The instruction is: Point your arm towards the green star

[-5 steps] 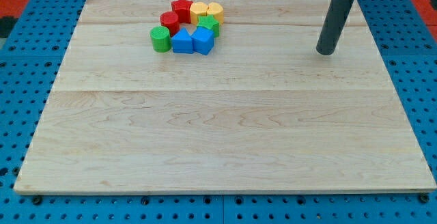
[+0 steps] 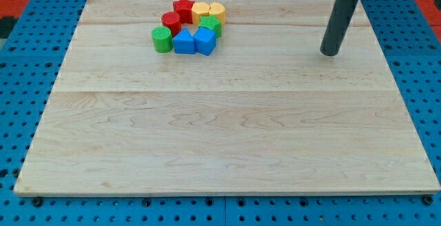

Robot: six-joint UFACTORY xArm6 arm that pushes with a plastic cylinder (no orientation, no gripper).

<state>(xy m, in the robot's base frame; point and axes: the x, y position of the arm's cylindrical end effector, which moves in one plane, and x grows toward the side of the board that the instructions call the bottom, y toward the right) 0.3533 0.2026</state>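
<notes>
The green star (image 2: 211, 25) sits in a tight cluster of blocks near the view's top, left of centre. It touches a yellow block (image 2: 201, 12) above it and a blue block (image 2: 204, 40) below it. My tip (image 2: 330, 52) rests on the board far to the view's right of the cluster, roughly level with the blue blocks. It touches no block. The dark rod rises from the tip toward the view's top right.
The cluster also holds a red star (image 2: 183, 7), a red cylinder (image 2: 171, 22), a second yellow block (image 2: 217, 10), a green cylinder (image 2: 162, 39) and a second blue block (image 2: 184, 42). The wooden board (image 2: 220, 129) lies on a blue pegboard surface.
</notes>
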